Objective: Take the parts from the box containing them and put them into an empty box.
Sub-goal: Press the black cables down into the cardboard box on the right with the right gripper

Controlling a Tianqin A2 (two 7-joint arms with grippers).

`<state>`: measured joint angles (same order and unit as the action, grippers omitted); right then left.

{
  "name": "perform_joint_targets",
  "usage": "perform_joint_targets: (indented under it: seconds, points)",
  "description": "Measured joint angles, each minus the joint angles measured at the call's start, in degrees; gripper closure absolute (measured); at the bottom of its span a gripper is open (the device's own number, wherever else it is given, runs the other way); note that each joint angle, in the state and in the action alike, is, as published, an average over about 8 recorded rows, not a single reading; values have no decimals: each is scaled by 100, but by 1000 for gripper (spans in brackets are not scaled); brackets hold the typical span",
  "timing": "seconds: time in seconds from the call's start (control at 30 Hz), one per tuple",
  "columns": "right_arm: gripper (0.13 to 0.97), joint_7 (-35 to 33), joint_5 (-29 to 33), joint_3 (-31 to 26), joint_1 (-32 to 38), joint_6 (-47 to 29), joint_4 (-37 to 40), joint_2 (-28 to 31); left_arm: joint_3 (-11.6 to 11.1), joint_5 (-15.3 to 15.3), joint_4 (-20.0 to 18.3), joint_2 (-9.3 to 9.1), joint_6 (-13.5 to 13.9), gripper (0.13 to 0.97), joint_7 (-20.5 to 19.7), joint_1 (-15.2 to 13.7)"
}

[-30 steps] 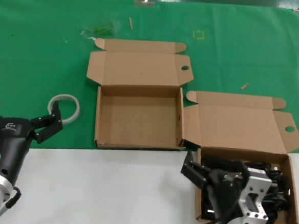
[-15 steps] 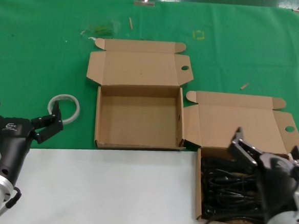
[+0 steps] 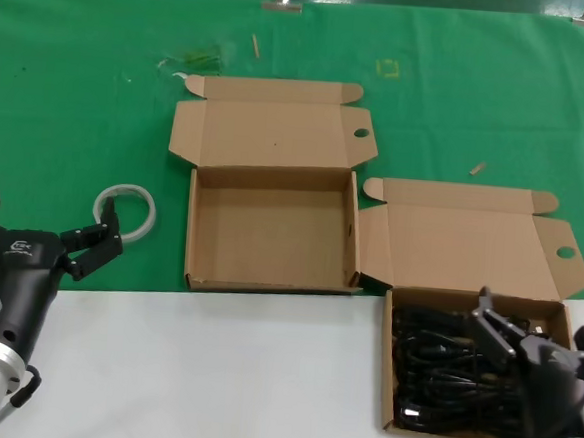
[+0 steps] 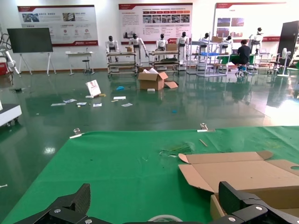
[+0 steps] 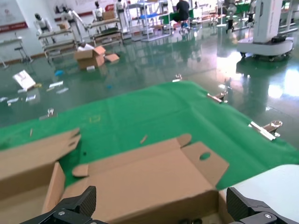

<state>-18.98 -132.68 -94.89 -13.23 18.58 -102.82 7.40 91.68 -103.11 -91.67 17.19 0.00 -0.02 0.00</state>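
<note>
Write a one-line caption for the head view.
Right gripper, fingers open, over the box of black parts; empty box waits alongside.

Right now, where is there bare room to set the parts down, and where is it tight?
The empty box has a bare floor, walled on all sides with its lid folded back. The white surface between the left gripper and the full box is also bare. It is crowded inside the full box, where black parts pile up and the right gripper hovers.
</note>
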Motion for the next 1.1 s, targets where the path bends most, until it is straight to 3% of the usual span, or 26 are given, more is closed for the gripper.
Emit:
perform_joint_targets:
  seconds: [0.53, 1.1]
  points:
    - [129, 297, -123, -287, 677, -232, 1071, 0, 0, 0, 0, 0, 0, 132, 0, 0]
    - [129, 655, 17, -348, 216, -46, 672, 0, 0, 0, 0, 0, 0, 132, 0, 0]
